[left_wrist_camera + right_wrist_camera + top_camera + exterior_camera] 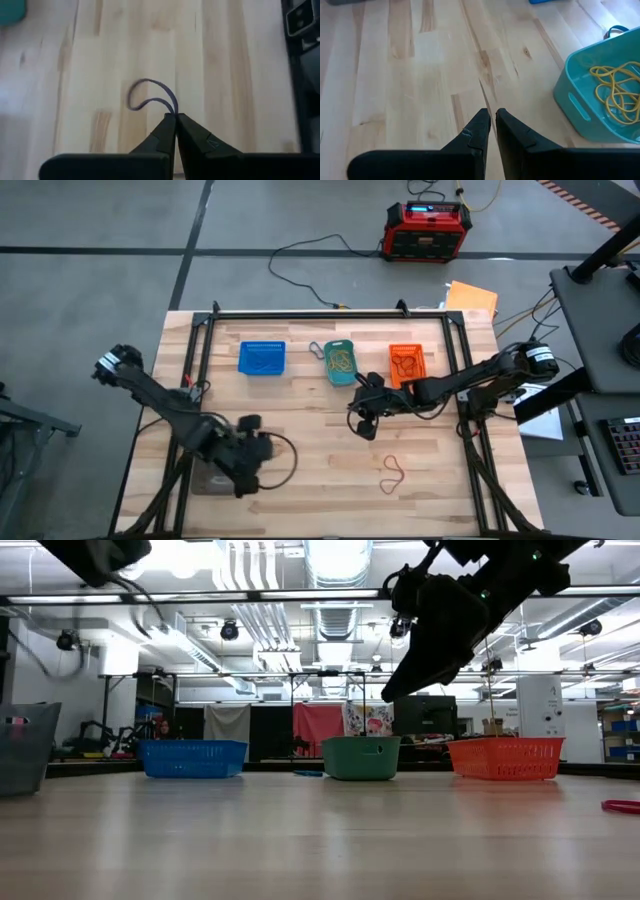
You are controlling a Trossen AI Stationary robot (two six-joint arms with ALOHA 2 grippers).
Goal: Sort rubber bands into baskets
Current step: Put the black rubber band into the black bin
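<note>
The blue basket [262,358], teal basket [340,362] and orange basket [408,363] stand in a row at the far side of the table. The teal basket [600,95] holds yellow bands [616,92]. My left gripper [258,452] is at the near left, shut on a thin blue-purple rubber band [150,97]. My right gripper [362,420] hangs above the table just near of the teal basket, shut and empty [493,119]. A red rubber band [393,473] lies flat on the table at the near right; it also shows in the low view [622,806]. My left gripper pinches one end of the band's loop [172,111] between the tips of its two fingers. The rest of the loop curls out ahead of the fingertips. Whether the loop is lifted off the wood, I cannot tell.
A small band [318,350] lies between the blue and teal baskets. A clear grey container [20,745] stands at the near left, by my left arm. A black frame [330,313] runs round the table's far and side edges. Bare wood lies between the two grippers.
</note>
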